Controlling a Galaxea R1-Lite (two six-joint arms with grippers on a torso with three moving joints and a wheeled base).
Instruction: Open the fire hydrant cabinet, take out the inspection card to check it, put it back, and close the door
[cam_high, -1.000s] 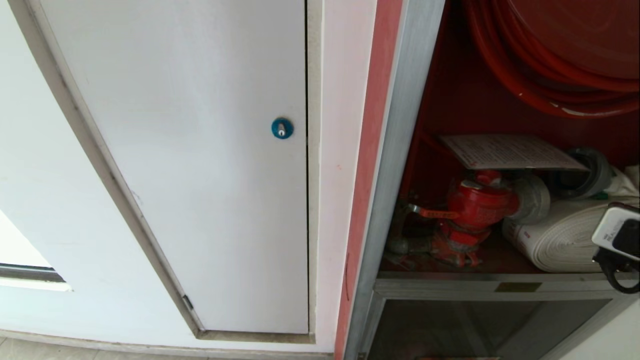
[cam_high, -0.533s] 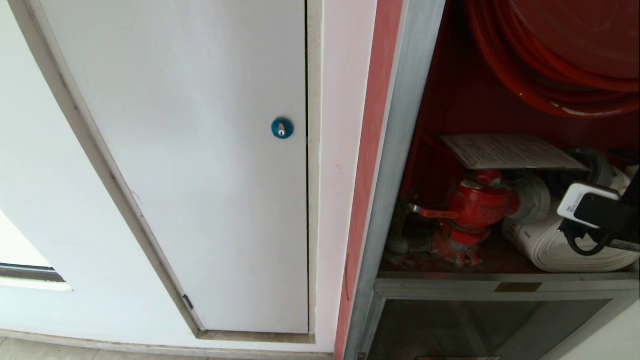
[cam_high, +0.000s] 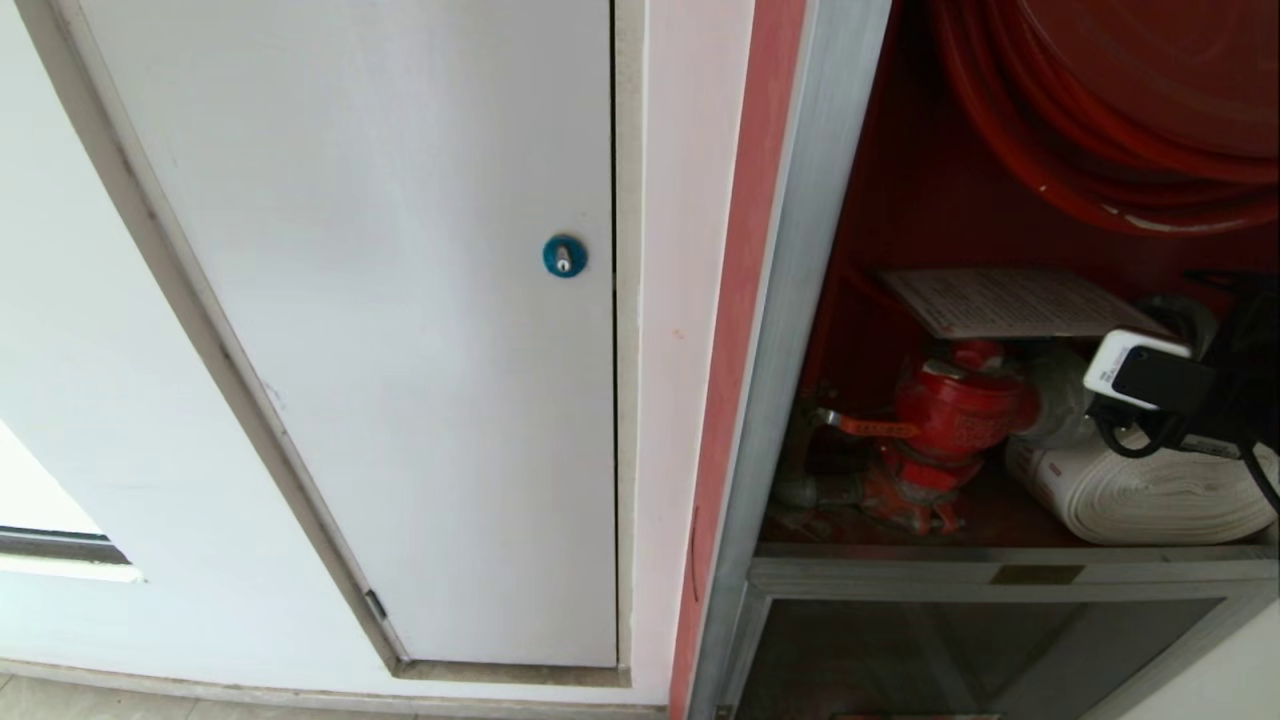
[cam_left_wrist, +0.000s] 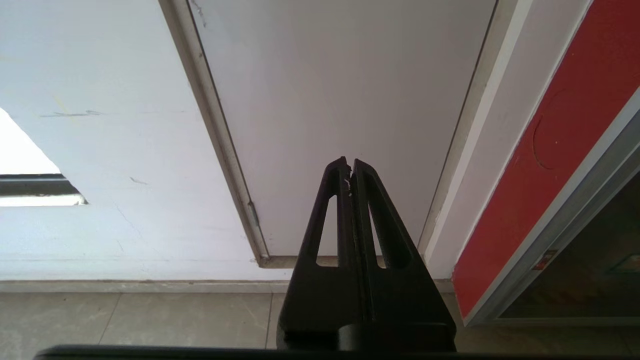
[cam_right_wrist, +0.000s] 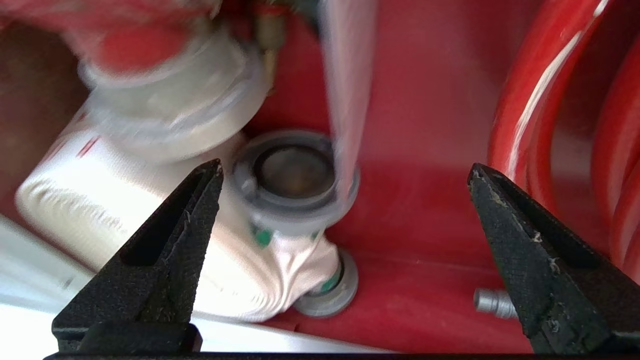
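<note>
The fire hydrant cabinet stands open on the right, its red inside showing. The door is out of view. The inspection card lies flat on top of the red valve. My right arm's wrist is inside the cabinet, just right of the card and above the white rolled hose. In the right wrist view my right gripper is open wide and empty, and the card appears edge-on as a blurred pale strip between the fingers, farther in. My left gripper hangs shut and parked, low in front of the white door.
A red hose reel fills the cabinet's top. A grey hose coupling sits behind the white hose. The plain white door with a blue lock is on the left. A lower dark glass panel sits under the cabinet's sill.
My right arm has come in from the right edge, moving up and left into the cabinet, to just beside the card. The card, valve and hose have not moved.
</note>
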